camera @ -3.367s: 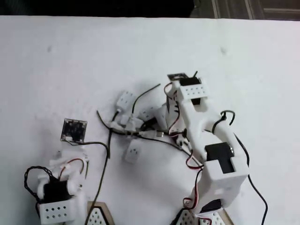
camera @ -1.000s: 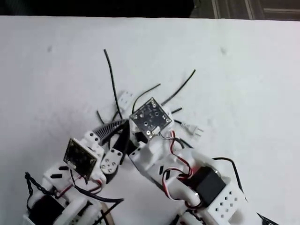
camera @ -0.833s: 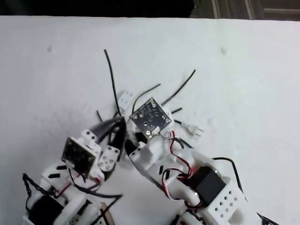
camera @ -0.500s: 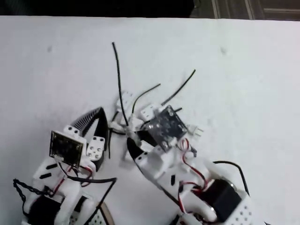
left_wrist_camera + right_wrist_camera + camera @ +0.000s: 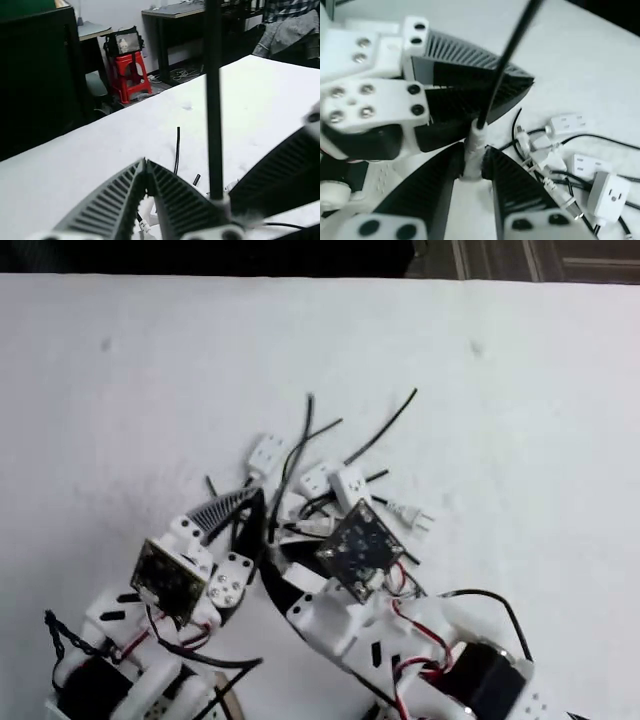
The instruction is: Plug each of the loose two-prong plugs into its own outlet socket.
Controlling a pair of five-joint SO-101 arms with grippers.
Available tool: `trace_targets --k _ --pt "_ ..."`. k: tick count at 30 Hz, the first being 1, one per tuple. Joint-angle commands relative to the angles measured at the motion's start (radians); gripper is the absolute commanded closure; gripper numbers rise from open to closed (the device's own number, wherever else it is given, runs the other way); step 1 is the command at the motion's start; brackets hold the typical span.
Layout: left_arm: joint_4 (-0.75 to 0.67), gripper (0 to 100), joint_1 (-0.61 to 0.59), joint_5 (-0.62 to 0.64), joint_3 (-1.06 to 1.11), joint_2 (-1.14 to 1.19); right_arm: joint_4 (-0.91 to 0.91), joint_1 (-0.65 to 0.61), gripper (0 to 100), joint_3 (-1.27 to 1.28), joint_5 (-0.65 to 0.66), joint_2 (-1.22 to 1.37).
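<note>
White tabletop, red stool in the room behind; right gripper clamps a plug, prongs hidden, left gripper closed empty.

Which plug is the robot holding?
The white plug pinched in the right end effector, with its black cord sticking up. The other loose plug lies flat on the table, prongs bare, with nothing gripping it.

white tabletop, beyond it a red stool, a dark desk, a black cabinet, a pale wall
</note>
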Motion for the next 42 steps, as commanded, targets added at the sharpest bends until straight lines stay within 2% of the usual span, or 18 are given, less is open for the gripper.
trace_targets --k 1,8,12,18,21,26,29,33,39,42 --pt "0.028 98 0.065 -0.043 -0.029 0.005 -0.005 -0.013 98.1 0.005 0.002 0.001" --pt "0.057 98 0.107 -0.054 -0.029 0.005 -0.004 -0.013 98.1 0.009 0.003 0.001" --pt "0.055 98 0.093 -0.126 -0.032 0.005 -0.002 -0.001 98.1 0.009 0.003 -0.002" --pt "0.051 98 -0.120 -0.109 -0.106 0.005 0.031 0.105 98.1 0.009 0.003 0.001" --pt "0.068 98 -0.243 -0.109 -0.121 0.007 0.038 0.199 98.1 0.009 0.002 0.002" --pt "0.192 98 -0.349 -0.115 -0.101 0.012 0.099 0.338 98.1 0.011 -0.002 0.004" --pt "0.207 98 -0.358 -0.127 -0.038 0.013 0.131 0.398 98.1 0.035 0.000 0.004" --pt "0.213 98 -0.357 -0.215 0.041 0.015 0.130 0.441 98.1 0.071 0.002 0.004" --pt "0.216 96 -0.355 -0.219 0.052 0.027 0.131 0.486 98.2 0.075 0.002 0.031" --pt "0.221 92 -0.351 -0.219 0.018 0.136 0.130 0.524 98.2 0.068 0.000 0.125"
